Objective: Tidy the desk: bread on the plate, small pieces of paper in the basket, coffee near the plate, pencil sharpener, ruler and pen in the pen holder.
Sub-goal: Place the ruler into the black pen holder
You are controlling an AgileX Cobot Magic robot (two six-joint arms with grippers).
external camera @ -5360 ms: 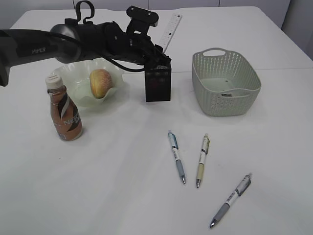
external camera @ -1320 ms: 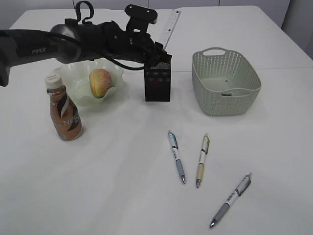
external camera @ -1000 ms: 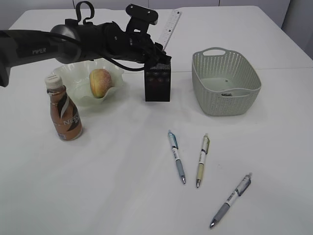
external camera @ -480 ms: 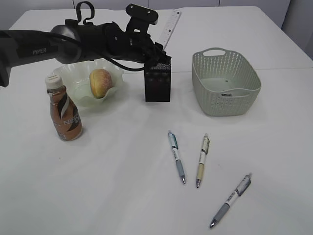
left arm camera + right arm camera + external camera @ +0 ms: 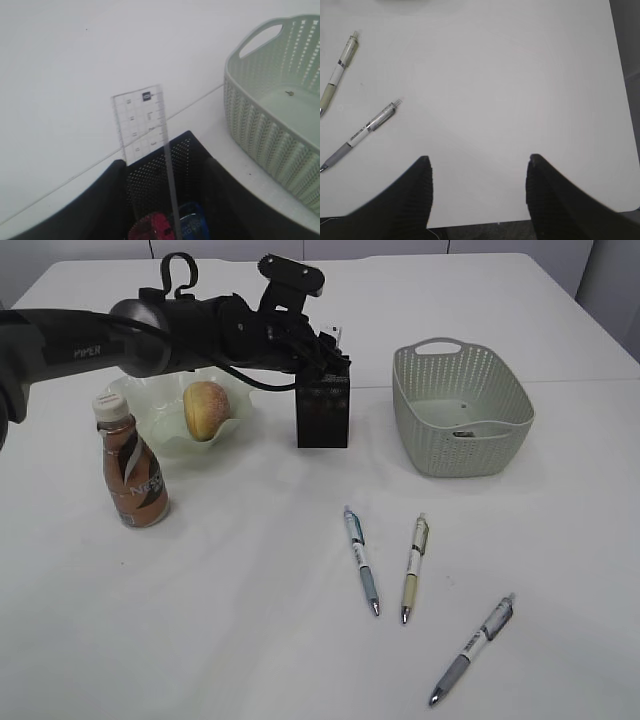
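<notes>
My left gripper (image 5: 326,348) (image 5: 162,167) hangs open over the black mesh pen holder (image 5: 322,410) (image 5: 165,170), a finger on either side. The clear ruler (image 5: 140,120) (image 5: 336,335) stands inside it, touched by neither finger, only its top sticking out. A red and a blue small object, perhaps pencil sharpeners (image 5: 156,227), lie at the bottom. The bread (image 5: 205,408) sits on the green plate (image 5: 150,390), the coffee (image 5: 130,470) in front. Three pens (image 5: 361,560) (image 5: 414,568) (image 5: 472,650) lie on the desk. My right gripper (image 5: 477,170) is open and empty.
The grey-green basket (image 5: 460,440) (image 5: 260,120) stands just right of the pen holder with a small scrap (image 5: 462,435) inside. In the right wrist view two pens (image 5: 335,75) (image 5: 362,131) lie to the left, and the desk's edge (image 5: 620,150) is close on the right.
The ruler has slid down into the pen holder, so only its top shows now. The left jaws have widened and let it go. The right gripper is as before.
</notes>
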